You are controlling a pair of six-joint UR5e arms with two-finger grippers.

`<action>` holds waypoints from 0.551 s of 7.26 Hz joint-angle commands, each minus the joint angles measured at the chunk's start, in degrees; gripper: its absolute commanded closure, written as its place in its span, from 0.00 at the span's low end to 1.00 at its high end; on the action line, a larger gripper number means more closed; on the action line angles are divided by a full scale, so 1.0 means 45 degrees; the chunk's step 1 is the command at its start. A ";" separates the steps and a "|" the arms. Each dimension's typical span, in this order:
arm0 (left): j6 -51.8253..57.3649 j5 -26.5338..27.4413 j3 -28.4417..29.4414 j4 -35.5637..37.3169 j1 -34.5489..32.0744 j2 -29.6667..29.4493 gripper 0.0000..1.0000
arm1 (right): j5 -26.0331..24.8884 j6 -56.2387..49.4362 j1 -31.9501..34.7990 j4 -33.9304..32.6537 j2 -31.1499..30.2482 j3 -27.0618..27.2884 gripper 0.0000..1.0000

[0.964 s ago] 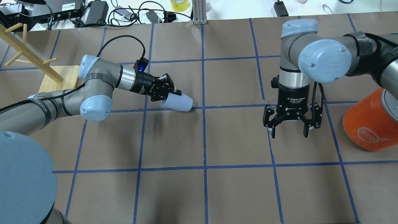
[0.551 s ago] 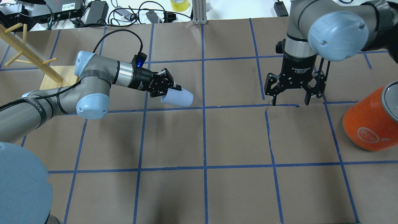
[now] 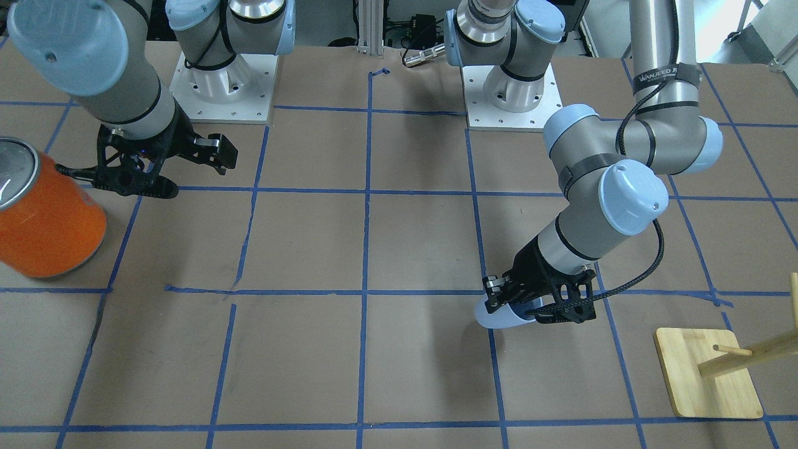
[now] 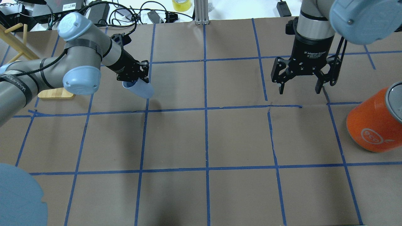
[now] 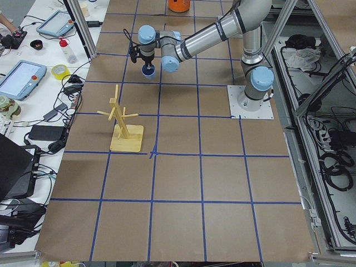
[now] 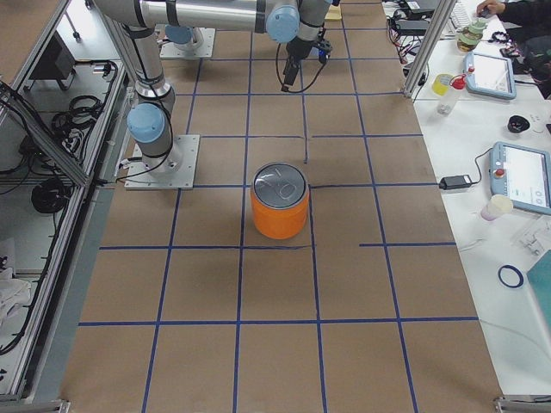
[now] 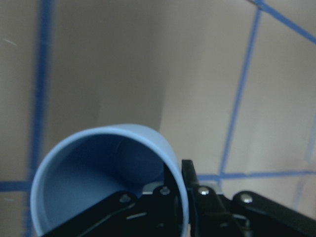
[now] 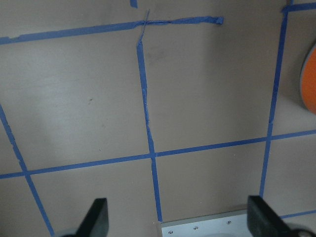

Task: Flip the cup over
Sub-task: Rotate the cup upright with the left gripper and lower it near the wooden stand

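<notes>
Pinching the tilted cup [image 4: 142, 90] at its rim, left gripper [image 4: 137, 81] clamped — right gripper [image 4: 298, 91] spread wide.

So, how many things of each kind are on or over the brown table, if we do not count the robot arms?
cup: 1
orange can: 1
wooden peg stand: 1
Total: 3
</notes>
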 commanded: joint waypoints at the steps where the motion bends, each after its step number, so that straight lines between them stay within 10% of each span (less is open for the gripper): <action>1: 0.2146 0.3129 0.0441 -0.0245 -0.0008 -0.0323 1.00 | -0.0121 -0.0165 0.0014 -0.0773 -0.0470 -0.0031 0.00; 4: 0.2802 0.3670 0.1532 0.0202 -0.0007 -0.1200 1.00 | -0.1606 -0.1602 -0.0005 -0.0936 -0.1013 0.0046 0.00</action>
